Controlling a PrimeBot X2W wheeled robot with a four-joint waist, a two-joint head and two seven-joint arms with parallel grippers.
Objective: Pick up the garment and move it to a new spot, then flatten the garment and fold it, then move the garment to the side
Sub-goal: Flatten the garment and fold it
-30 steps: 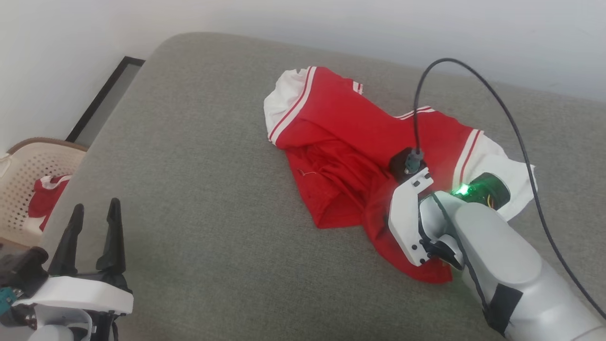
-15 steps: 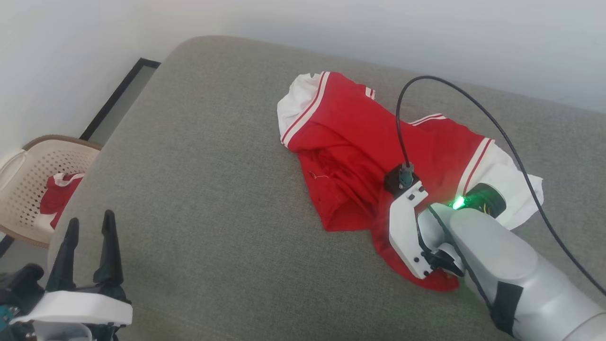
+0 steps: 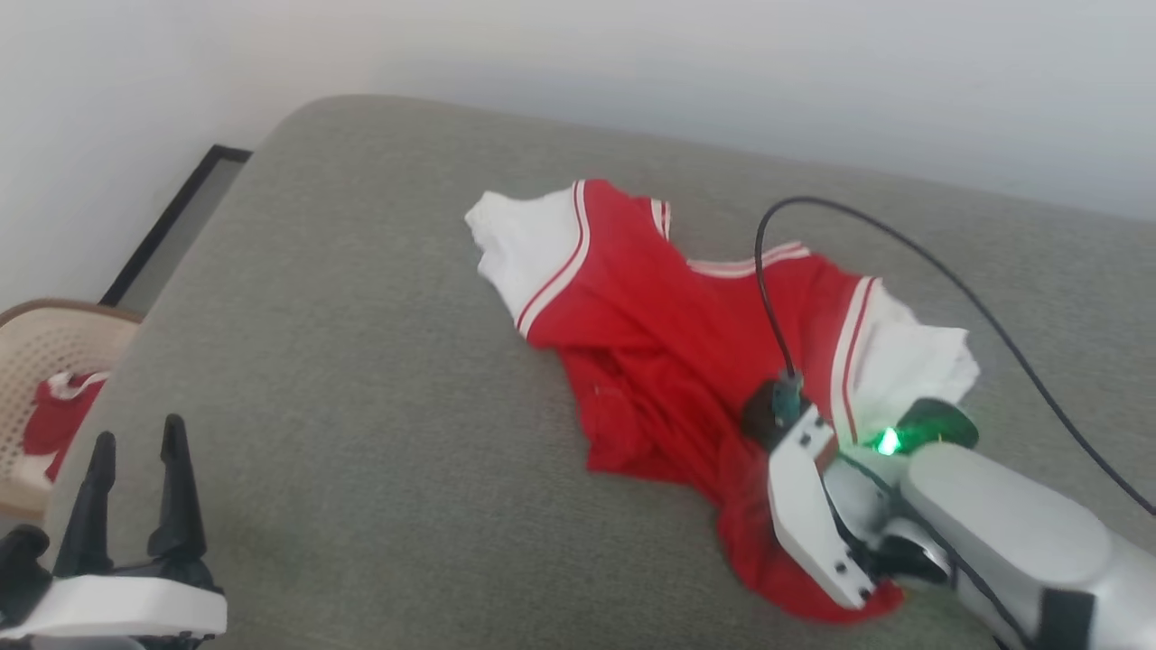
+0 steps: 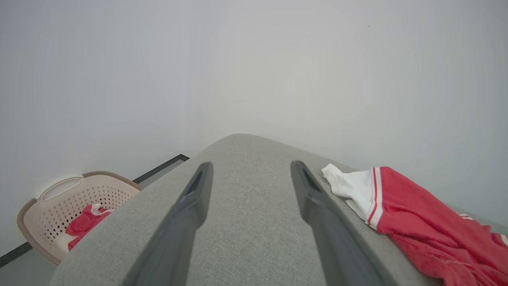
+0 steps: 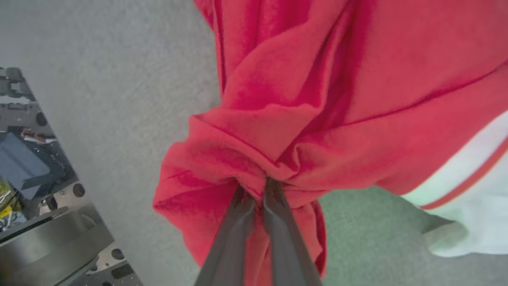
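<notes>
The bright red sports-jersey garment (image 3: 650, 361) with white, red-striped sleeve panels lies crumpled on the right half of the grey woven-fabric cushioned surface (image 3: 361, 361), one white sleeve pointing toward the far left, the other bunched at the right beside the robot's pale forearm (image 3: 1002, 533). The right hand (image 5: 256, 188) is closed on it: in its wrist view the two dark fingers (image 5: 234, 238) are pressed together with a gathered pleat of red cloth pinched between their tips. Folds radiate from the pinch, so the cloth seems to be taking some pull, though the head view is blurred and I cannot tell whether any of it has left the surface; most of it plainly rests there. The left hand (image 3: 135, 447) hangs over the near left corner of the surface, well apart from the garment, opened wide with nothing in it. Beyond the left edge stands a beige perforated plastic basket (image 3: 54, 329) with another red-and-white cloth (image 3: 54, 415) in it. By my reading the task is at its very start: the grasp for the pick-up is made, but the carry to a new spot, the flattening, the folding and the final move aside are all left to do
</notes>
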